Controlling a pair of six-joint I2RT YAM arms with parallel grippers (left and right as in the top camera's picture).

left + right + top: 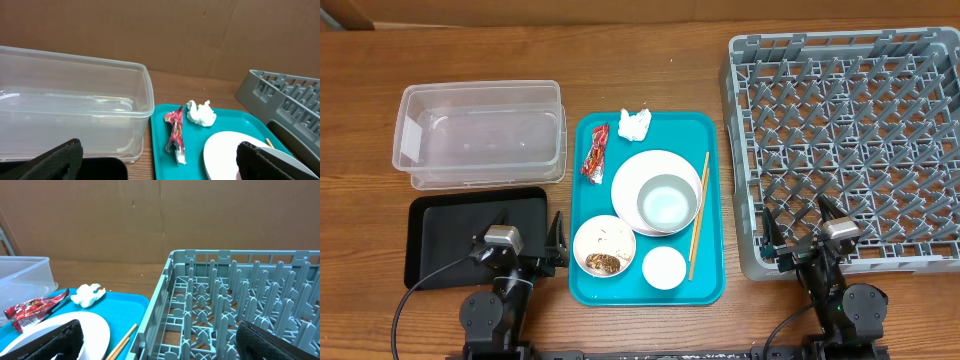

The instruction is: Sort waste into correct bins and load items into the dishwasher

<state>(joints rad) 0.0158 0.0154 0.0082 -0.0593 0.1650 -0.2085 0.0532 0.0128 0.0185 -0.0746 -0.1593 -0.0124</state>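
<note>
On the teal tray lie a red wrapper (pixel 595 152), a crumpled tissue (pixel 635 123), a pale plate (pixel 632 172) carrying a bowl (pixel 668 203), a bowl with brown food scraps (pixel 603 262), a small white cup (pixel 664 267) and chopsticks (pixel 699 215). The clear tub (pixel 480 135) and the black tray (pixel 440 240) sit to the left, the grey dish rack (pixel 850 130) to the right. My left gripper (pixel 528 225) hangs open over the black tray's right edge. My right gripper (pixel 800 222) stands open over the rack's near left corner. Both are empty.
The teal tray (pixel 712 135) lies between the bins and the rack. In the left wrist view the wrapper (pixel 176 131) and tissue (pixel 201 113) are ahead, beside the tub (pixel 75 100). A brown cardboard wall stands behind the table.
</note>
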